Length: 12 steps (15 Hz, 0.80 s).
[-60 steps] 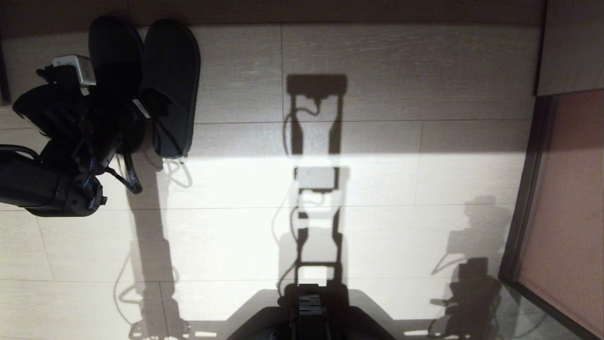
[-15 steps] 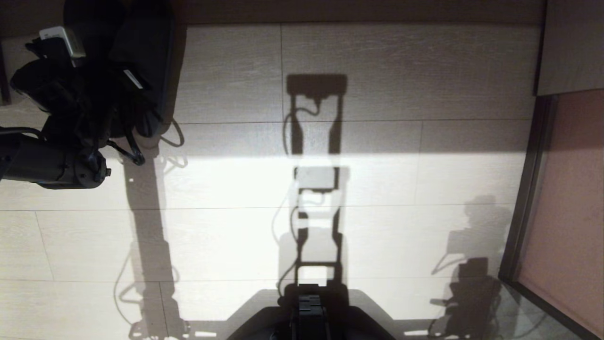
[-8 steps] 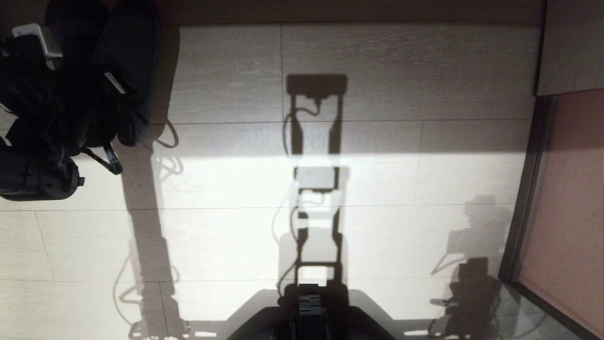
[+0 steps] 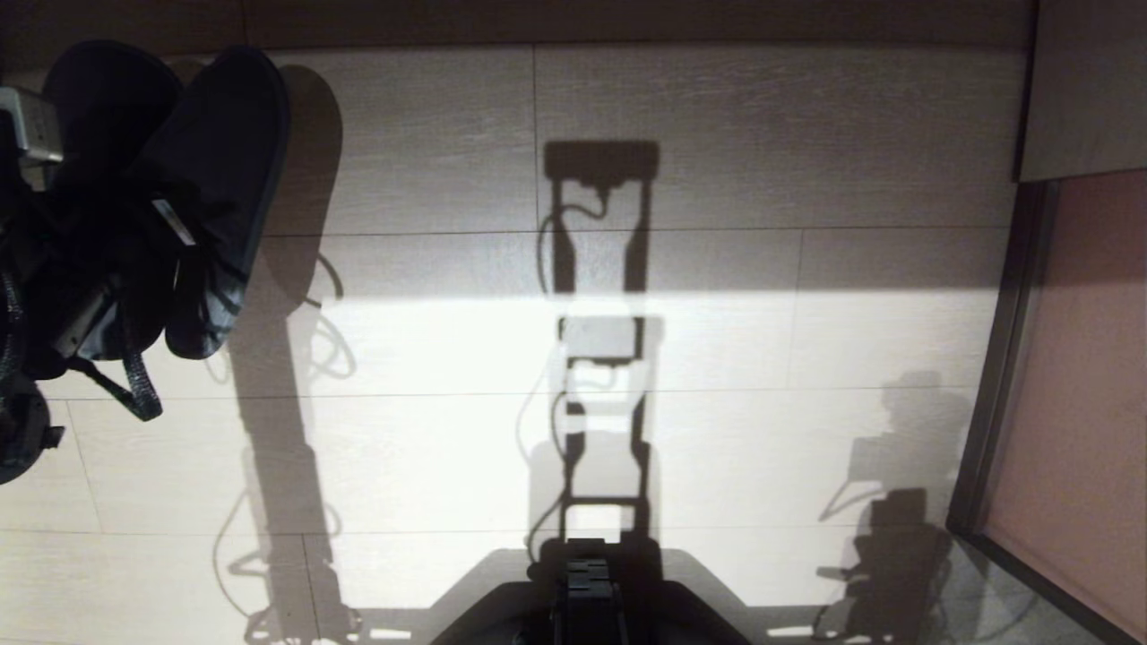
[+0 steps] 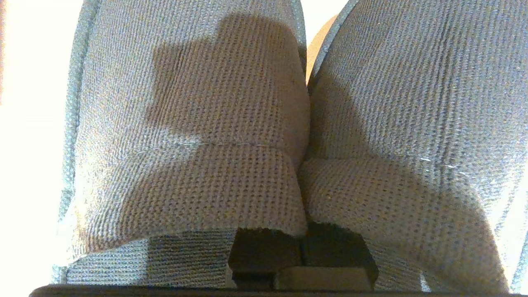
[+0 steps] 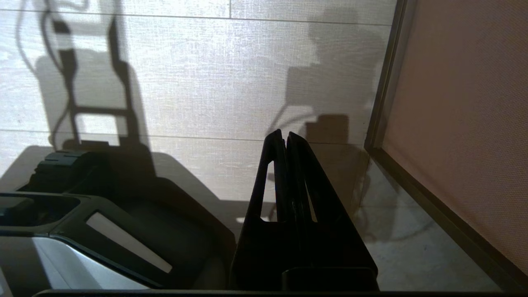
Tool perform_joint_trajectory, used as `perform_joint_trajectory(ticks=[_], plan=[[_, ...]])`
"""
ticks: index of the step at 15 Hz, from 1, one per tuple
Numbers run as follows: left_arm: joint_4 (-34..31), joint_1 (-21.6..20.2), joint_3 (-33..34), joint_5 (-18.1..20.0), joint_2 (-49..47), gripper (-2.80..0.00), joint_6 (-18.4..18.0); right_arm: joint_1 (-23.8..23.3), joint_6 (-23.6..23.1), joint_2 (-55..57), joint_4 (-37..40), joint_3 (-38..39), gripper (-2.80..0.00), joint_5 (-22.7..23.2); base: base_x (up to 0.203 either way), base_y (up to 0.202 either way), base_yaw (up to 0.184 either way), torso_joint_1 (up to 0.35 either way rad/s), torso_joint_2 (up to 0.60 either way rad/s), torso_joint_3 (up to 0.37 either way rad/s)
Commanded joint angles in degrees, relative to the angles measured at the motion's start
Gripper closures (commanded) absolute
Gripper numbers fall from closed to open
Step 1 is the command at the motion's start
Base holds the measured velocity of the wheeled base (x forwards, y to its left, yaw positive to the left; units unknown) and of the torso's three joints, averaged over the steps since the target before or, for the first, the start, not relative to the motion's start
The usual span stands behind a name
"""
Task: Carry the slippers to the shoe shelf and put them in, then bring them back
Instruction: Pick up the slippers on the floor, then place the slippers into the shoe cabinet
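Two dark charcoal slippers [image 4: 219, 152] hang side by side at the far left of the head view, toes pointing away from me, lifted off the pale floor and casting a shadow on it. My left gripper [image 4: 143, 246] is shut on the slippers where their inner edges meet at the foot openings. In the left wrist view the woven uppers of the slippers [image 5: 198, 136] fill the picture, and the left gripper [image 5: 303, 241] pinches both inner rims together. My right gripper [image 6: 285, 134] is shut and empty, parked low beside my base. The shoe shelf is out of view.
Pale wood-look floor tiles [image 4: 717, 358] stretch ahead, crossed by my own shadow. A dark band [image 4: 627, 18] runs along the far edge. A beige wood panel [image 4: 1084, 90] and a dark-framed pinkish panel [image 4: 1075, 403] stand at the right. My black base [image 4: 587, 600] is at the near edge.
The left arm has drawn back toward the left edge and nearer to me with both slippers in its grip. The slippers now hang lower in the picture and look larger.
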<state>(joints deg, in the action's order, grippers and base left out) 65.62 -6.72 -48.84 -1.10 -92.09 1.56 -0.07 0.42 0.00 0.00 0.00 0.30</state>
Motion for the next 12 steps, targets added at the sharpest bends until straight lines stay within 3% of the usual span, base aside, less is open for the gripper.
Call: perform_joint_trajectory(ticks=[1, 4, 7, 12], plan=[[-5.5, -1.2, 4.6, -0.1, 9.1, 0.0, -0.8, 0.0, 0.0, -0.1, 0.0, 0.0, 0.0, 0.0, 0.0, 0.0, 0.0, 0.0, 0.0, 0.0], [-13.4, -3.1, 8.6, -0.2, 17.1, 0.0, -1.7, 0.1, 0.0, -0.1, 0.0, 0.0, 0.0, 0.0, 0.0, 0.0, 0.0, 0.0, 0.0, 0.0], [-16.8, -3.3, 14.7, -1.4, 24.5, 0.0, -3.0, 0.0, -0.1, -0.1, 0.0, 0.0, 0.0, 0.0, 0.0, 0.0, 0.0, 0.0, 0.0, 0.0], [-18.0, 0.7, 30.2, -8.3, 38.0, 0.0, -7.0, 0.0, 0.0, -0.1, 0.0, 0.0, 0.0, 0.0, 0.0, 0.0, 0.0, 0.0, 0.0, 0.0]])
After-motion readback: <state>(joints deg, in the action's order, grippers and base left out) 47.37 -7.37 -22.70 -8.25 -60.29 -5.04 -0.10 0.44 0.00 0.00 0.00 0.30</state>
